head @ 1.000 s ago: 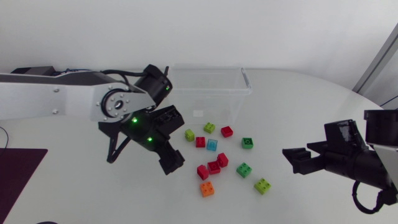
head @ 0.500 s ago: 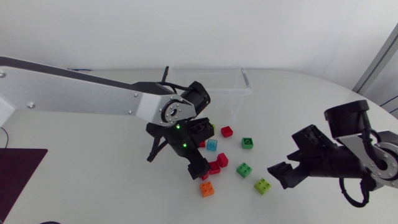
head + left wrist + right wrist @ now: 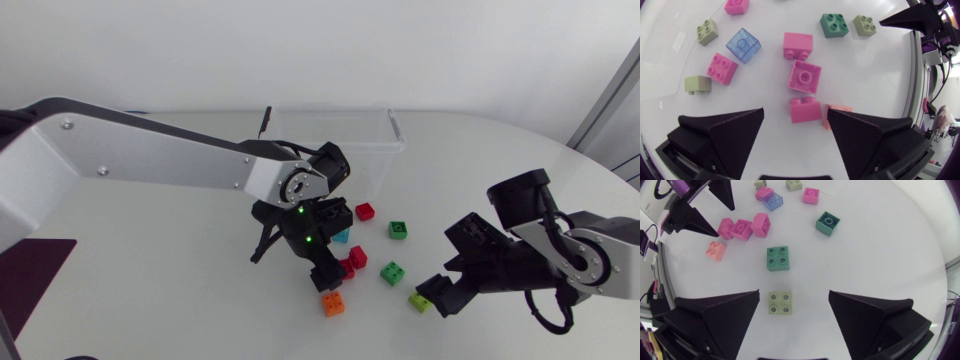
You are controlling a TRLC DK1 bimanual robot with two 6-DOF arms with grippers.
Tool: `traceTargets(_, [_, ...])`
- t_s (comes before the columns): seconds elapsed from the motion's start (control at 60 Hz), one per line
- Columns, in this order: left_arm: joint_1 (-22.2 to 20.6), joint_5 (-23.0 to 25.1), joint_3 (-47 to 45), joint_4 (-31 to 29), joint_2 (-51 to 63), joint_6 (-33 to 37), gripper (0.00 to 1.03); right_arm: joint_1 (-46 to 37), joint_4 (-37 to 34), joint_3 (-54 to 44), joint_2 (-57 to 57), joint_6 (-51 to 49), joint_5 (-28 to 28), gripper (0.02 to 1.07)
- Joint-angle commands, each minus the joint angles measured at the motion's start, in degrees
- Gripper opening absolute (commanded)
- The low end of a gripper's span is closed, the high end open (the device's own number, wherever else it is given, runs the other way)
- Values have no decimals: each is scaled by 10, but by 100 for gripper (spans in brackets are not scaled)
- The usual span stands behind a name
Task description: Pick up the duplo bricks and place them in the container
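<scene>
Duplo bricks lie scattered in front of the clear container (image 3: 335,140). My left gripper (image 3: 322,270) hangs open over the red cluster. In the left wrist view a red brick (image 3: 805,110) lies between its fingers (image 3: 725,132), untouched, with the orange brick (image 3: 836,111) by the other finger and two more red bricks (image 3: 804,76) just ahead. My right gripper (image 3: 433,292) is open and low over the lime brick (image 3: 780,302), which sits between its fingers (image 3: 725,315) without contact. A green brick (image 3: 778,258) lies just ahead of it.
Further bricks lie nearer the container: a red one (image 3: 365,210), a green one (image 3: 398,229), a translucent blue one (image 3: 341,236) and olive ones (image 3: 707,31). The two grippers stand close across the brick pile. The table edge (image 3: 560,150) curves at the right.
My left arm swung right and down onto the red bricks, its fingers narrowing slightly. My right arm moved left and lowered over the lime brick. No brick has moved.
</scene>
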Motion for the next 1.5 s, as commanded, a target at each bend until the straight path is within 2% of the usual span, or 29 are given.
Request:
traceTargets(0.0, [-5,2,13,-13,21,-8,87,8,5,8,11,-13,4,102])
traceTargets(0.233, [-13,1,22,-29,35,-7,87,16,9,1,18,-18,6,102])
traceTargets(0.333, [-13,1,27,-29,39,-7,77,17,20,-4,24,-18,9,102])
traceTargets(0.417, [-12,1,28,-26,38,-7,61,25,22,-8,28,-18,11,102])
traceTargets(0.567, [-13,1,20,-29,30,-1,47,52,31,-18,54,-18,44,102])
traceTargets(0.817, [-8,8,-10,-10,-4,14,40,65,37,-23,94,-22,62,95])
traceTargets(0.95, [-7,8,-29,-1,-32,19,39,72,43,-32,98,-29,63,83])
traceTargets(1.133, [1,9,-42,7,-63,21,39,71,53,-35,95,-33,60,39])
traceTargets(1.283, [27,13,-31,7,-119,22,39,71,42,-33,69,-33,56,31])
traceTargets(1.483, [81,23,26,7,-176,15,39,71,3,-4,18,-25,55,30])
